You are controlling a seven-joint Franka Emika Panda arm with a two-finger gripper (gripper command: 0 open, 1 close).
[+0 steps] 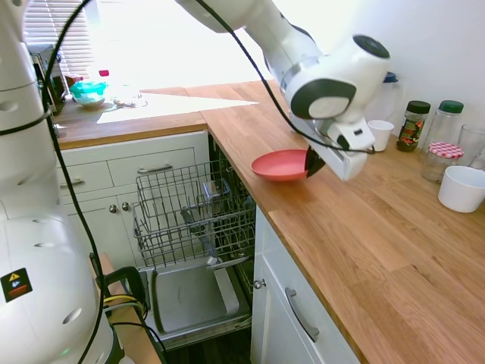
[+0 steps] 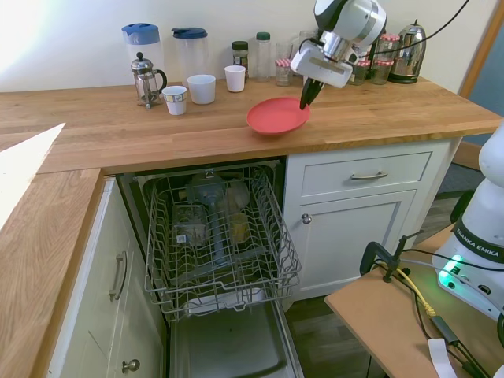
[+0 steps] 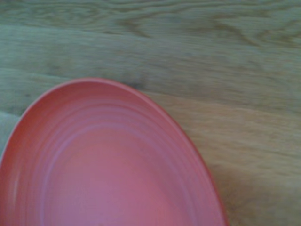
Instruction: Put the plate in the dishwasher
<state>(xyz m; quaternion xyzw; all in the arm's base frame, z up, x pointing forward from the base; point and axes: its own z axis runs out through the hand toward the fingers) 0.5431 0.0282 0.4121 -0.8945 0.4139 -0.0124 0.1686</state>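
So going left to right in the second exterior view: the dishwasher [image 2: 216, 244] is wide open under the counter [image 2: 118, 130], door down flat and the grey wire rack [image 2: 220, 236] pulled out, with a few items already sitting in the back part of it. Plenty of free slots toward the front as far as I can tell.

A bit further right and up, the plate [image 2: 277, 116] is off the counter, lifted clear of the wood and tipped at an angle. The gripper [image 2: 305, 101] has it by the rim on its right-hand edge, jaws pinched shut on that rim. In the first exterior view you can see the plate [image 1: 280, 164] hanging out sideways from the gripper [image 1: 311, 163], above the counter near its front edge.

So I'd call it roughly a third done: pickup is sorted, but the plate has yet to go over the edge, down, and into the rack, then get released.
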